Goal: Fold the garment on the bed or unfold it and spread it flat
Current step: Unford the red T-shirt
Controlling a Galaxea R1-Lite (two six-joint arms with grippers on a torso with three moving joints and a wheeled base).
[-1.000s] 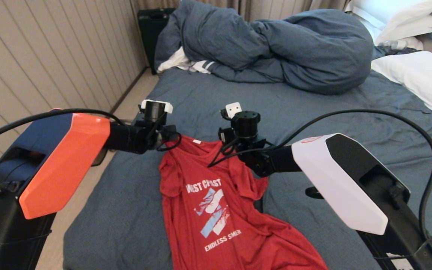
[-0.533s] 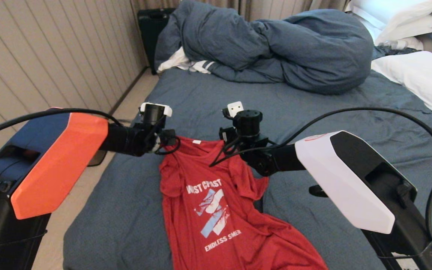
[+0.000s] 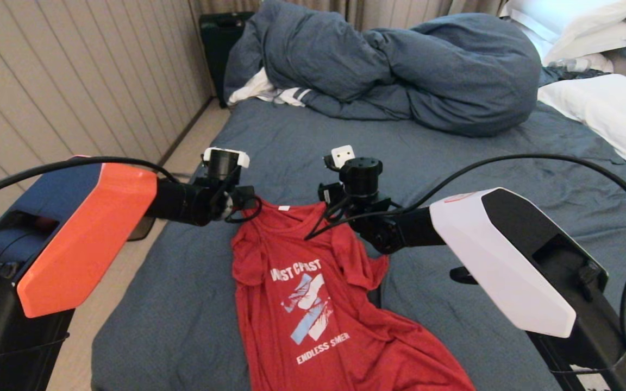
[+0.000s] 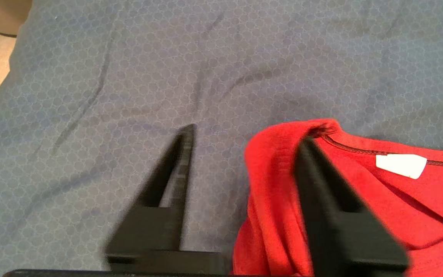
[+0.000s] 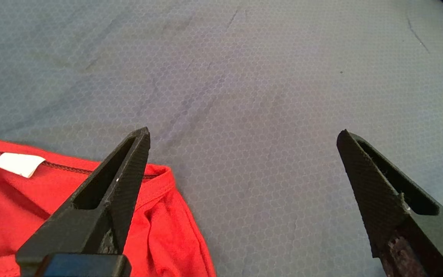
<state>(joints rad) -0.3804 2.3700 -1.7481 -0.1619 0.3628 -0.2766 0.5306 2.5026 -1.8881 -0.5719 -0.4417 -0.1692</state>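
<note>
The garment (image 3: 291, 304), a red T-shirt with white print facing up, lies lengthwise on the bed (image 3: 454, 157), collar away from me and hem bunched at the near right. My left gripper (image 4: 247, 135) hovers at the collar's left end. It is open, and a raised fold of the garment (image 4: 271, 181) leans against the inner face of one finger, with bare sheet between the fold and the other finger. Beside the collar's right end my right gripper (image 5: 242, 134) stands wide open over mostly bare sheet. The garment's corner (image 5: 160, 231) shows between the two fingers, close to the left one.
A bunched blue-grey duvet (image 3: 400, 70) with a white striped cloth (image 3: 269, 92) under it fills the far end of the bed. White pillows (image 3: 606, 114) lie at the far right. A panelled wall (image 3: 47, 81) and a floor strip (image 3: 128, 260) run along the left.
My left gripper has opened and let go of the collar end, and the fold now rests against one finger. The right arm has drifted slightly right. The garment has barely moved.
</note>
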